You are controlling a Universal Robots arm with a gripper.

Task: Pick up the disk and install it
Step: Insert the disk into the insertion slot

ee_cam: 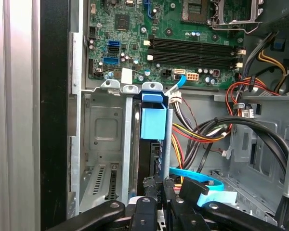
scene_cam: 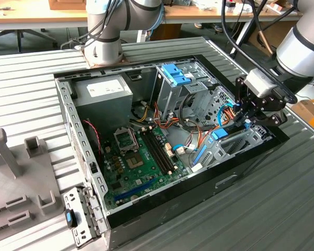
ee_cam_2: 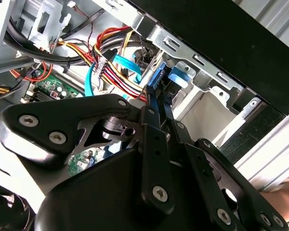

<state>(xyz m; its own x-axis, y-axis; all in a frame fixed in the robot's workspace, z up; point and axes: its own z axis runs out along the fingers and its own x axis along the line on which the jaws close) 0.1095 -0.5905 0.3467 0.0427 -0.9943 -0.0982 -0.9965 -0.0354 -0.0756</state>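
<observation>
The disk (ee_cam: 153, 120) stands on edge in the narrow drive bay at the open computer case's corner, at the exterior view's right. Its blue end tab faces the motherboard, and its black body runs back towards my fingers. My gripper (ee_cam: 159, 185) is shut on the disk's other end, one black finger on each flat side. In the second wrist view the fingertips (ee_cam_2: 150, 98) pinch together just behind the disk's blue rail (ee_cam_2: 176, 77). In the exterior view the gripper (scene_cam: 244, 123) hangs over the bay, with the disk's blue tab (scene_cam: 220, 135) just below it.
Red, yellow and black cables (ee_cam: 216, 130) and a light blue data cable (ee_cam: 202, 185) crowd the space beside the bay. A tall grey cage with a blue latch (scene_cam: 175, 73) stands behind. The motherboard (scene_cam: 138, 157) and power supply (scene_cam: 102, 91) fill the case. A grey bracket (scene_cam: 76, 219) lies outside it.
</observation>
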